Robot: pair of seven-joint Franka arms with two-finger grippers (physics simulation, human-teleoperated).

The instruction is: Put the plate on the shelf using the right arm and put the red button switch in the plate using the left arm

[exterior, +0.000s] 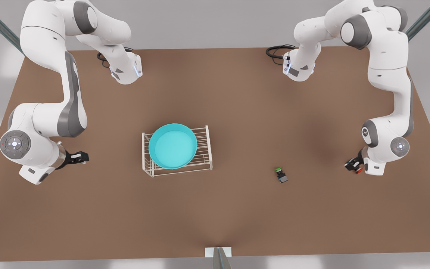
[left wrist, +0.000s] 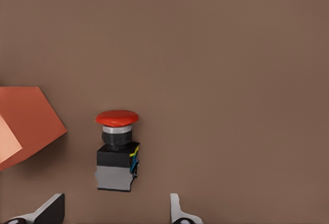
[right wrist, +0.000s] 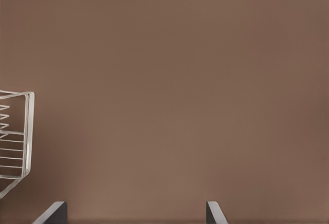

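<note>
The turquoise plate (exterior: 173, 145) rests on top of the white wire shelf (exterior: 207, 149) at mid-table. In the left wrist view the red button switch (left wrist: 117, 152) lies on its side on the table. My left gripper (left wrist: 114, 212) is open just short of it, one finger on each side. In the front view that left gripper (exterior: 352, 165) hangs low at the front view's right, with the red button switch's cap (exterior: 359, 170) peeking out beside it. My right gripper (exterior: 81, 157) is open and holds nothing, left of the shelf in the front view. A corner of the shelf (right wrist: 20, 131) shows past the right gripper (right wrist: 133, 213).
A like switch with a green cap (exterior: 281, 175) lies on the table between the shelf and the left gripper. A salmon-orange cube (left wrist: 25, 126) sits close beside the red button switch. Brown tabletop (exterior: 215, 216) stretches toward the front edge.
</note>
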